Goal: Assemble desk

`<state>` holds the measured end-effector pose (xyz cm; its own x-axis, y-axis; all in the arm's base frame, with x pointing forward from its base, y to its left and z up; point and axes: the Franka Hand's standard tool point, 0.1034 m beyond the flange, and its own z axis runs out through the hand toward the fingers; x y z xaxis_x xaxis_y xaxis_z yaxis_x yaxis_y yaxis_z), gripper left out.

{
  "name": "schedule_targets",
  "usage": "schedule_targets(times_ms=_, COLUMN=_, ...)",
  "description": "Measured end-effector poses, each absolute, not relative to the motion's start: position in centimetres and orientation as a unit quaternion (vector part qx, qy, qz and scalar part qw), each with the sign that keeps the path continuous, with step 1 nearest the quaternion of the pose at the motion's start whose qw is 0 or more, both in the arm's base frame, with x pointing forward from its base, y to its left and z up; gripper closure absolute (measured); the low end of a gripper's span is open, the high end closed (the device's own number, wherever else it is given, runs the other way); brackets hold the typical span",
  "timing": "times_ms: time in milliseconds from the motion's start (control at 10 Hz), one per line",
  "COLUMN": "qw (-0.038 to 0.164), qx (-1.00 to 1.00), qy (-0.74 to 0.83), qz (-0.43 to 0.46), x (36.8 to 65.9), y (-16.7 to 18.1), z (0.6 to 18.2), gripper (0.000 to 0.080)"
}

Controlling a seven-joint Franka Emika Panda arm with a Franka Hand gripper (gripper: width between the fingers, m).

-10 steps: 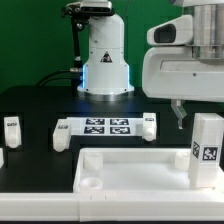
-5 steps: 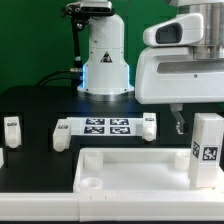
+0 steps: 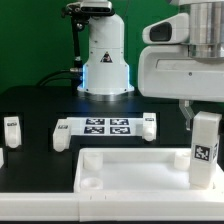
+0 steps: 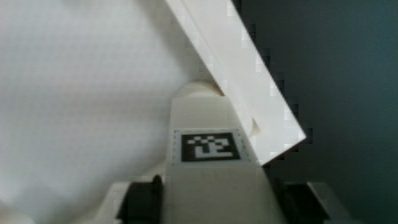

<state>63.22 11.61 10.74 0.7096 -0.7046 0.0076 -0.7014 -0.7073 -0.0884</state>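
Note:
The desk panel [image 3: 130, 172], a flat white rimmed board with a round corner hole, lies at the front of the black table. At its end on the exterior view's right, a white square leg [image 3: 206, 150] with a black-and-white tag stands upright. My gripper [image 3: 196, 116] is at the top of this leg. In the wrist view the leg [image 4: 214, 140] fills the gap between the dark pads [image 4: 153, 196], which press against both its sides. The panel [image 4: 80, 90] and its rim lie behind it.
The marker board [image 3: 106, 127] lies mid-table with a loose leg at each end [image 3: 62, 134] [image 3: 148, 125]. Another leg [image 3: 12, 127] stands at the exterior view's left. The arm's white base [image 3: 105, 62] rises behind.
The gripper has stayed over the upright leg, and its jaws have closed in on it. The leg has shifted slightly.

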Motion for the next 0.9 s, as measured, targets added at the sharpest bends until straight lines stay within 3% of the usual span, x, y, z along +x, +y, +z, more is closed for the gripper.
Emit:
schedule_targets(times_ms=200, qw=0.065, qx=-0.847, qy=0.528, qz=-0.008, x=63.44, y=11.65, z=10.5, gripper=0.0515)
schedule_targets(times_ms=500, qw=0.072, qx=-0.788, qy=0.611, qz=0.001, x=63.49, y=11.81, z=10.52, gripper=0.0515)
schedule_targets(times_ms=700, qw=0.101, qx=-0.671, qy=0.734, qz=0.026, x=63.77, y=11.83, z=10.54, gripper=0.0515)
schedule_targets(times_ms=900, qw=0.101, qx=-0.671, qy=0.734, qz=0.027, x=63.75, y=11.91, z=10.48, gripper=0.0508)
